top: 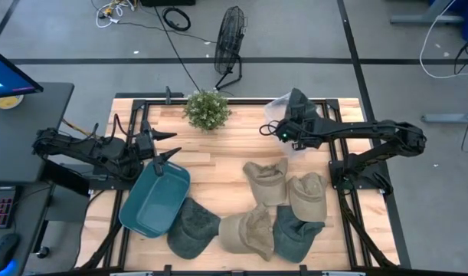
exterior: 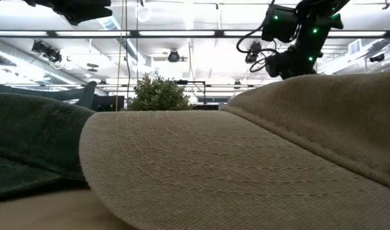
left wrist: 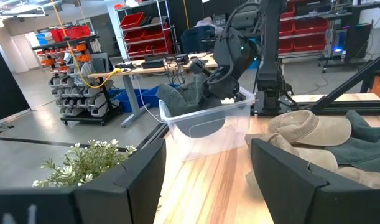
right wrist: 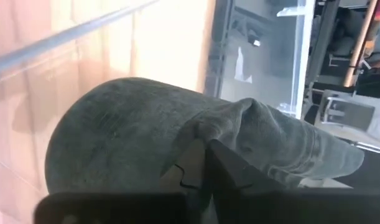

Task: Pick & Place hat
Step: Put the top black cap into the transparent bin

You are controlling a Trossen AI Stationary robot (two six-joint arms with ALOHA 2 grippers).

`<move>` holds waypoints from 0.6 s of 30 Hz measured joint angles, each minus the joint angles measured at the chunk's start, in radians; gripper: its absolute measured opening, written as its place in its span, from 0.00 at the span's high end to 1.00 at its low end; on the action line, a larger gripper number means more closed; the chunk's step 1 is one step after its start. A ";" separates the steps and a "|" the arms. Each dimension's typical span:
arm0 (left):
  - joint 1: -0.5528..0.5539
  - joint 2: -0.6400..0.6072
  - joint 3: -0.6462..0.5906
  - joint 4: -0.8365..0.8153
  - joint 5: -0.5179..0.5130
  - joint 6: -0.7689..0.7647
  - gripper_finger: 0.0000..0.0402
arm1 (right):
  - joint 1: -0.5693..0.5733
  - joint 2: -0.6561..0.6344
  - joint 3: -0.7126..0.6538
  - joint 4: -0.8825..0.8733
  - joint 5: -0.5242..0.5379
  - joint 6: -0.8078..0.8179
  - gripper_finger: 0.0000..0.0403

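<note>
Left arm: parked at the table's left edge, left gripper (top: pixel 166 149) spread wide and empty above the teal tray (top: pixel 142 208), a shallow glossy plastic dish with rounded corners. Artificial plant (top: pixel 207 109): small bushy clump with pale flecks, at the far edge of the slatted pale-wood table (top: pixel 218 165). Hat pile (top: pixel 268 211): several soft caps near the front edge, khaki and dark green, crumpled twill with stitched brims, overlapping and touching. Clear bin (left wrist: pixel 205 121): thin, transparent plastic, straight-walled, at the far right corner. Right gripper (top: pixel 289 132): at the bin, fingers pinched shut on a fold of the dark green hat (right wrist: pixel 177 137), whose limp crown and curved brim hang inside the clear walls. Step in hand, as I judge it: setting this hat into the bin. To do it well, lower until the cloth rests on the bin floor, keep the brim inside the rim, then open fully and lift straight up so the fabric does not snag on a finger and drag out again.
</note>
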 joint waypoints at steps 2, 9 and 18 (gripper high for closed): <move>0.000 0.000 0.000 0.000 0.000 0.000 0.41 | 0.000 0.000 0.004 0.000 0.004 0.005 0.90; 0.000 0.000 0.000 0.000 0.000 -0.001 0.41 | 0.000 0.000 0.005 0.000 0.144 -0.061 0.75; 0.000 0.000 0.000 0.000 0.000 -0.002 0.41 | 0.015 -0.009 0.007 0.007 0.221 -0.111 0.56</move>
